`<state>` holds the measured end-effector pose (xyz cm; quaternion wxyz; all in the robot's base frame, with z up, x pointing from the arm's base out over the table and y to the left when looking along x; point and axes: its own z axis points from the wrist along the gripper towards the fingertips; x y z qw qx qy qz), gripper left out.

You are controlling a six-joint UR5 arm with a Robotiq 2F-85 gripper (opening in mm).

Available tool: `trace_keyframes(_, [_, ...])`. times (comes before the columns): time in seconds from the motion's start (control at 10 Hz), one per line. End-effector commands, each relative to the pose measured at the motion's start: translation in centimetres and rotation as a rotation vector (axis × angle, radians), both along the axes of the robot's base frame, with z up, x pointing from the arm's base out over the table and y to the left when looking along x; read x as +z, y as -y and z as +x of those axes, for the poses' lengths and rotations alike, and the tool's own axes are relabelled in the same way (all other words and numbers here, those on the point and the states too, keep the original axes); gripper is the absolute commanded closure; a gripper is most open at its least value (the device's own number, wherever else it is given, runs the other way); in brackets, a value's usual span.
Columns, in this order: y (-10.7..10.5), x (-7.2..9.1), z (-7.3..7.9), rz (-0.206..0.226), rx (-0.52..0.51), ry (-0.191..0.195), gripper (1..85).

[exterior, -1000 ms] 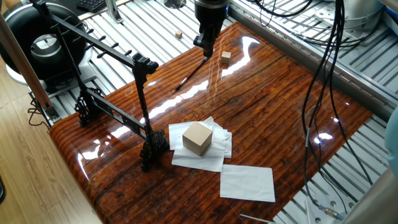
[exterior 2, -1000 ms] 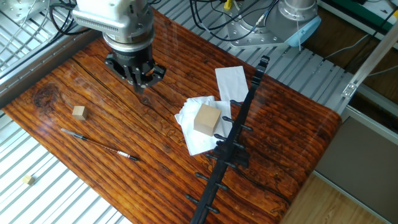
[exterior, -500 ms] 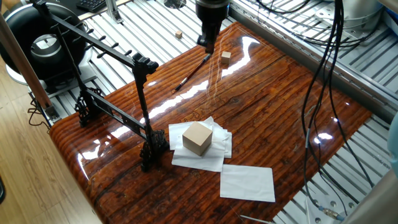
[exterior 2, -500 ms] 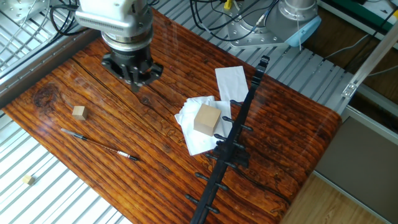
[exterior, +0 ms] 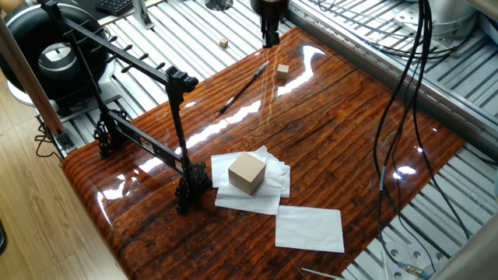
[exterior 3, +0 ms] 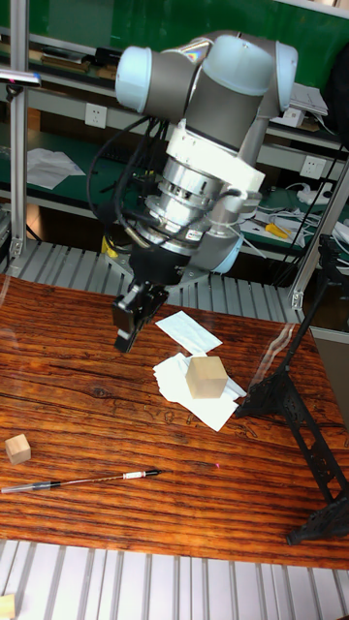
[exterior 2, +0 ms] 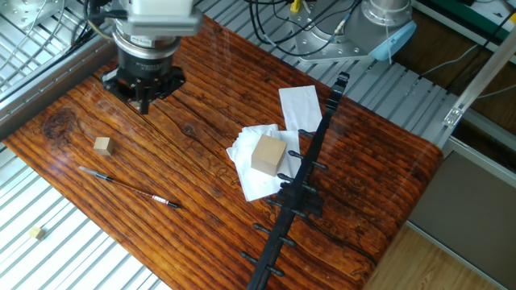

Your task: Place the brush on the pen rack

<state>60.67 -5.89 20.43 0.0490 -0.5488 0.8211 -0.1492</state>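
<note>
Hovering above the table (exterior 2: 387, 153) with nothing in it, the claw (exterior 2: 144, 103) is showing its fingers close together, though whether they are fully meeting I cannot tell. The brush (exterior 2: 129, 188) is lying flat on the wood, apart from the claw and toward the table's near edge in the other fixed view, its long axis running across the claw's path. The pen rack (exterior 2: 302, 189) is standing well away from the claw.

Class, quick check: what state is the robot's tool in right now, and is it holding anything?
Tool: empty, raised above the table; fingers look close together, but open or shut cannot be told. Brush lies on the table.
</note>
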Motion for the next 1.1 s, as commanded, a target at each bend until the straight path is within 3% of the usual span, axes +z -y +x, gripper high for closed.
trace_keyframes(0.0, [0.1,0.5,2.7,-0.083,0.287,0.054,84.3])
trace_keyframes(0.2, [-0.3,0.1,1.3,-0.057,0.363,-0.002,84.3])
trace_keyframes(0.3, [0.3,0.1,0.6,-0.071,0.386,-0.033,84.3])
trace_keyframes(0.4, [0.3,-0.2,-1.1,-0.057,0.402,-0.101,84.3])
trace_keyframes(0.7, [0.3,-0.4,-2.4,-0.055,0.468,-0.178,84.3])
trace_keyframes(1.0, [0.1,-0.4,-2.7,-0.051,0.488,-0.217,84.3])
